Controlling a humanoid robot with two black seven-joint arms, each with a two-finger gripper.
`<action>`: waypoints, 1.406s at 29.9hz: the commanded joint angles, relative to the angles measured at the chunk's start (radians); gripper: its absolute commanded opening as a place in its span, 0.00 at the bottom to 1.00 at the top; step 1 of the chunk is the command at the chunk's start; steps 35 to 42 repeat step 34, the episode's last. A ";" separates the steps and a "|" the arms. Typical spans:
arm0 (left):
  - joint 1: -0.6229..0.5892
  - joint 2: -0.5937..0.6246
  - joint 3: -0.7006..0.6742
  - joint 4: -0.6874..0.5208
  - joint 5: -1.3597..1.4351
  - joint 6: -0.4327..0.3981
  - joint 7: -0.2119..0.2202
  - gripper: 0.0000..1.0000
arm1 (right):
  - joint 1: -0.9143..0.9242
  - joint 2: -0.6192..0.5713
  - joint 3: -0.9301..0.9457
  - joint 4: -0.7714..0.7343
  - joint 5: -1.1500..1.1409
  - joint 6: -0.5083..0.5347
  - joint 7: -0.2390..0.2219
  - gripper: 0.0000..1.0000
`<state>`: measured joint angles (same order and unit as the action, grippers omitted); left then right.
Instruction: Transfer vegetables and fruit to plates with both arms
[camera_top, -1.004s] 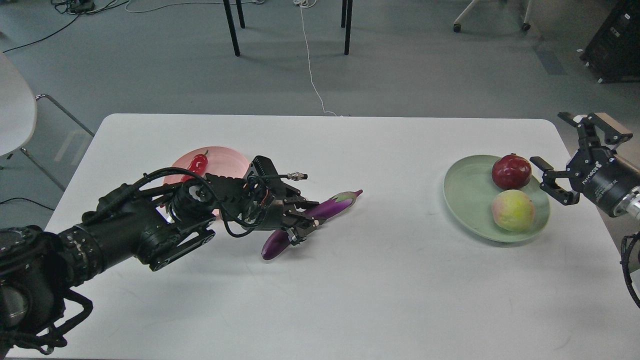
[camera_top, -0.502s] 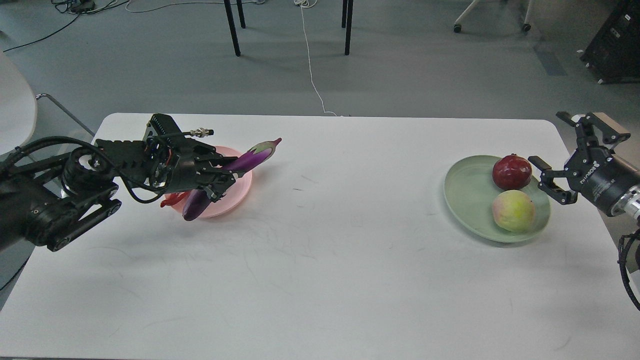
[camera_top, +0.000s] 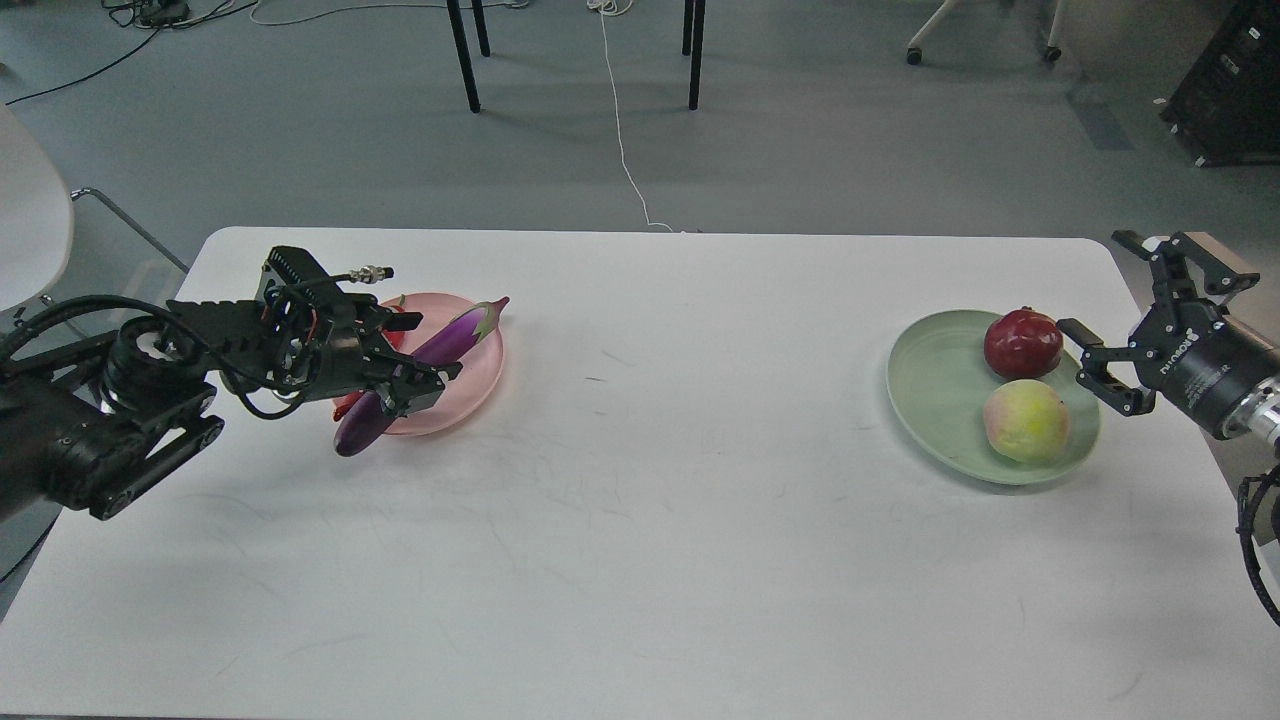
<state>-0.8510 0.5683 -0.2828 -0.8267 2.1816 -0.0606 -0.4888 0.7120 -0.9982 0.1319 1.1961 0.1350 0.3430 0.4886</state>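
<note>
The purple eggplant (camera_top: 460, 335) lies slanted across the pink plate (camera_top: 468, 378) at the table's left, its lower end past the plate's front rim. My left gripper (camera_top: 415, 387) is opening around the eggplant's middle. The red chili (camera_top: 400, 325) is on the pink plate, mostly hidden behind the gripper. The green plate (camera_top: 920, 385) at the right holds the dark red pomegranate (camera_top: 1022, 342) and the yellow-green fruit (camera_top: 1025, 420). My right gripper (camera_top: 1105, 300) is open and empty, just right of the pomegranate, at the plate's right rim.
The white table (camera_top: 650, 500) is bare between the two plates. A white chair (camera_top: 30, 220) stands off its left edge. Black furniture legs (camera_top: 462, 55) and a white cable (camera_top: 625, 150) are on the floor beyond. A black case (camera_top: 1235, 85) stands at the far right.
My left arm carried the eggplant from the table's middle to the pink plate and has lowered it onto the plate. The right gripper has barely moved.
</note>
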 joint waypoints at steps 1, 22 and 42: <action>-0.003 0.004 -0.047 -0.003 0.000 0.001 0.000 0.88 | 0.000 0.000 0.006 -0.004 0.000 0.001 0.000 0.98; 0.110 -0.257 -0.213 -0.135 -1.721 0.104 0.000 0.98 | 0.049 0.194 0.135 -0.047 0.008 -0.122 0.000 0.99; 0.265 -0.423 -0.432 -0.130 -1.723 0.055 0.068 0.98 | 0.026 0.319 0.140 -0.049 0.006 -0.193 0.000 0.99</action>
